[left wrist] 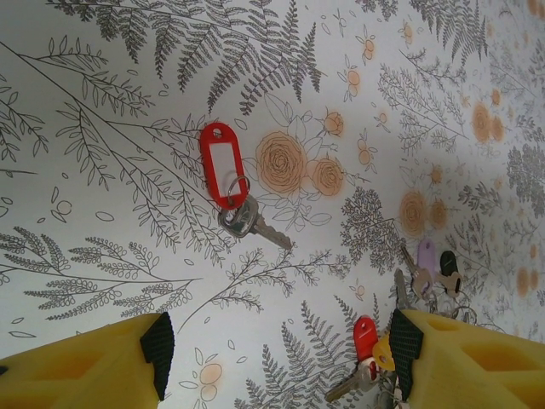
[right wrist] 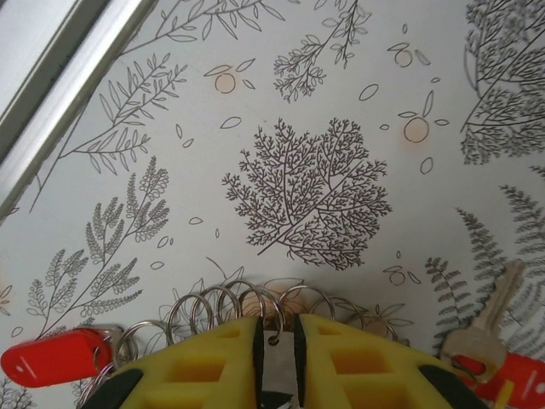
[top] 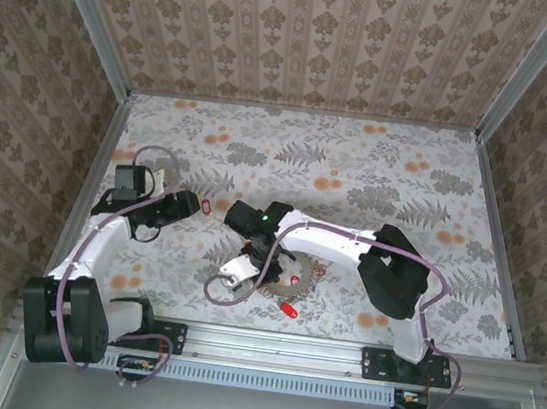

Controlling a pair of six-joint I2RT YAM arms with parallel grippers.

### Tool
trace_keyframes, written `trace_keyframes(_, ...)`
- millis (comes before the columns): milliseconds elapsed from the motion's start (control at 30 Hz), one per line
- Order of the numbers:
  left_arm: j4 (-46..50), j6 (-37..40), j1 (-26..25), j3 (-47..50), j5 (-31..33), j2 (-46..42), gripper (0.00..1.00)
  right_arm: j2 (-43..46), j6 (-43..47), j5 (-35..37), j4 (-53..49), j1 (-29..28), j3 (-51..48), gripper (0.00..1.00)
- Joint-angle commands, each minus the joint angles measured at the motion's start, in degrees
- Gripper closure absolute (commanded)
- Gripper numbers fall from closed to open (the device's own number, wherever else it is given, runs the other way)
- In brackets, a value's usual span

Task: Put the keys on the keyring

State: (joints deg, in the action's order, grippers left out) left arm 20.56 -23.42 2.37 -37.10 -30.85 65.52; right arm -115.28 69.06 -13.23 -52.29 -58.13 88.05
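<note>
Keyring (right wrist: 223, 308), a bunch of wire loops, sits mid-table (top: 380, 158) under the right gripper (right wrist: 277, 331), whose yellow fingers are almost together above the loops. More tagged keys (right wrist: 55, 356) lie close on either side of it.

The left gripper (left wrist: 281, 354) is empty, jaws wide apart, hovering over a loose red-tagged key (left wrist: 223, 170) that lies flat just ahead of its fingertips. The key's long axis runs diagonally, tag away and blade toward the ring. Left arm plainly nearer. The ring lies to that key's right, near but apart.

Likely next: the right gripper shifts a little over the ring and closes.
</note>
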Motion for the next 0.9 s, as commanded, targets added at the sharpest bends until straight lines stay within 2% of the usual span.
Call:
trace_keyframes(0,-0.52,-0.21,0.70,0.54,-0.56,-0.04,0.30,-2.90,0.55,-0.83,-4.63,0.20,2.30,0.79)
trace_keyframes(233,-0.96,-0.53,0.95,0.72,-0.86,0.07,0.30,-2.54,-0.35,-0.71,-6.38,0.46,0.90,0.78)
trace_keyframes(367,-1.16,-0.70,0.99,0.89,-1.05,0.05,0.30,-1.68,-1.43,-1.65,-7.07,0.81,-0.25,0.72)
trace_keyframes(867,-1.81,-1.28,1.05,1.24,-1.75,0.58,0.30,-2.91,-6.11,0.37,-4.25,0.51,-1.41,0.73)
